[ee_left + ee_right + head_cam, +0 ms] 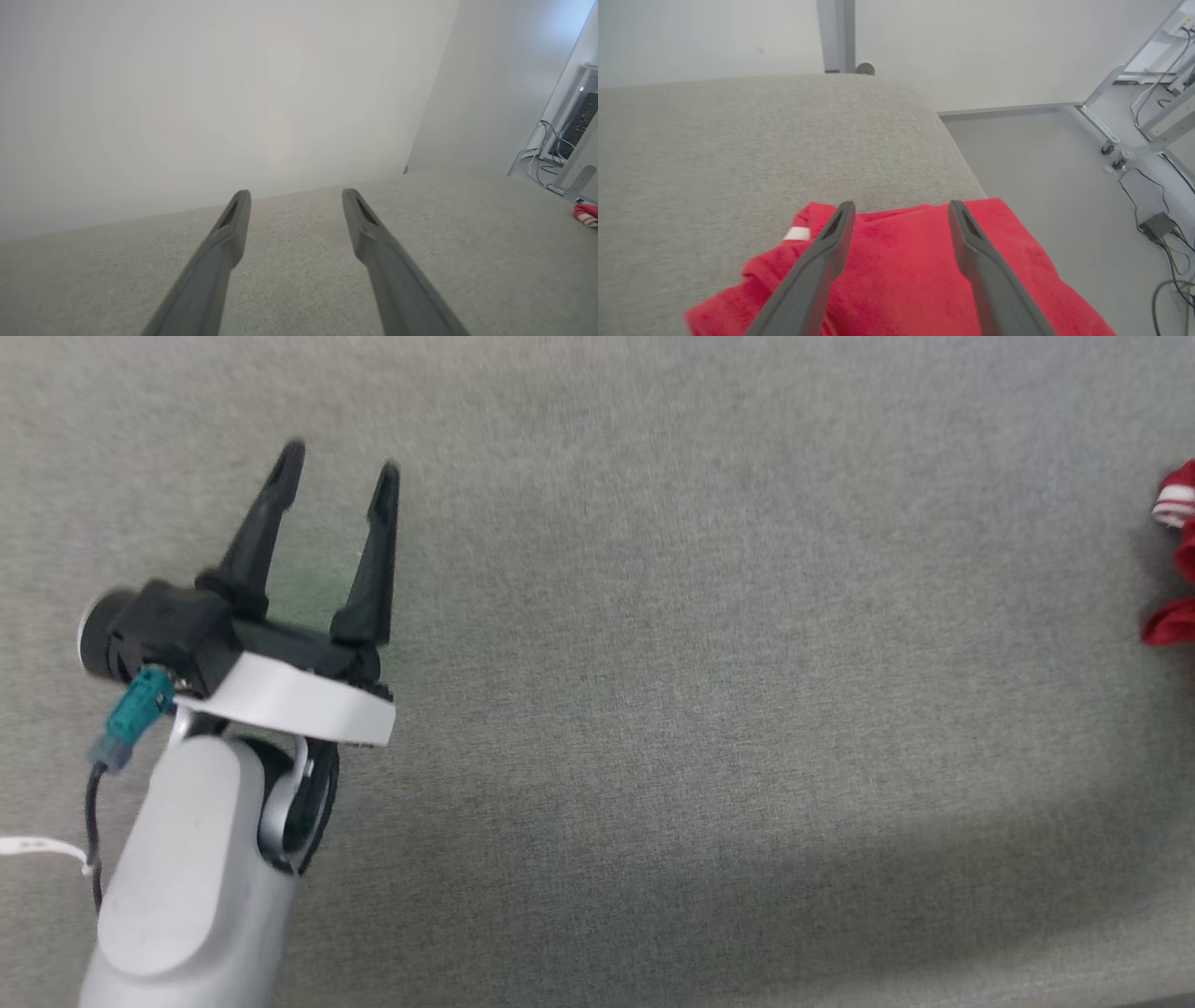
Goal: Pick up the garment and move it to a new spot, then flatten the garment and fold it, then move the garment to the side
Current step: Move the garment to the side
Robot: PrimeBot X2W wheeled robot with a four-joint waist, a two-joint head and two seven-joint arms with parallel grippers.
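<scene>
Soft, even light is brightening all views. A broad shadow is darkening the grey surface (840, 915) at five o'clock.

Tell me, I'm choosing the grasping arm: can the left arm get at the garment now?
Probably not without a long reach: the open left gripper hangs over grey surface, the garment far to its right. Nothing lies between; the right gripper is open just over it.

The garment (901, 261) is soft fuzzy cloth; the grey surface (738, 149) is matt, coarse-woven fabric.
</scene>
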